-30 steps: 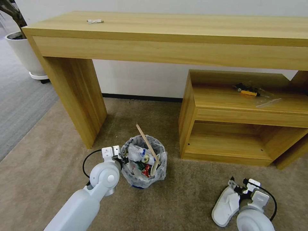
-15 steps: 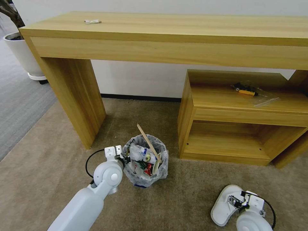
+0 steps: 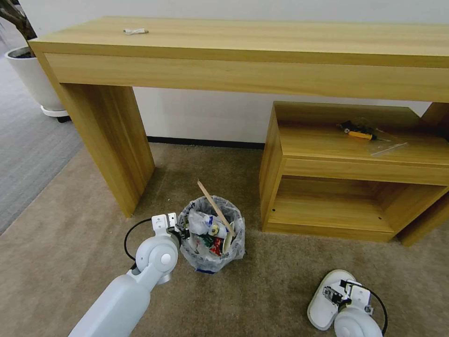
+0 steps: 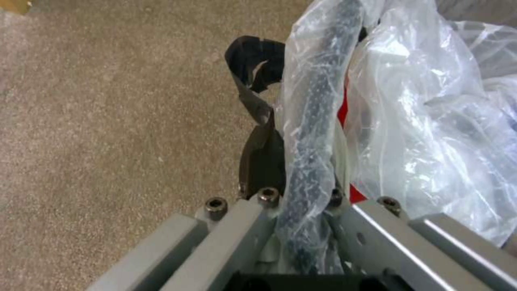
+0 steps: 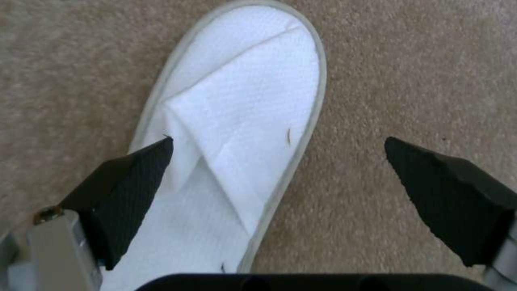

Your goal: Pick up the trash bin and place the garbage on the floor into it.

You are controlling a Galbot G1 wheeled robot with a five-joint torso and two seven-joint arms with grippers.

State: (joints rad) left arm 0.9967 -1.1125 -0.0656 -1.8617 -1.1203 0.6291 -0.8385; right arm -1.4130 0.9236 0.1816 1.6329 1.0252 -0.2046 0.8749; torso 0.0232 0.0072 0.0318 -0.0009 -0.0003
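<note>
Trash bin (image 3: 211, 236) stands on the beige carpet (image 3: 70, 234) between the leg of the long wooden desk (image 3: 243, 51) and the low wooden shelf unit (image 3: 351, 173), lined with a crinkled clear plastic bag (image 4: 431, 121) and full of litter: white crumpled paper, a red wrapper, a crushed cup. A wooden stick (image 3: 215, 208) leans out over its rim. No brand or writing on any of the litter can be read.

Left gripper (image 3: 180, 231) is at the bin's near-left rim; in the left wrist view its dark fingers (image 4: 261, 161) are clamped on the bag-covered rim, the mesh wall running between them.

Right gripper (image 5: 277, 169) hangs low over a white slipper (image 5: 242, 121) that lies on the carpet, well right of the bin and in front of the shelf unit. Its black fingertips (image 5: 135, 178) are spread wide, one over the slipper's edge, the other over bare carpet, not gripping anything.
</note>
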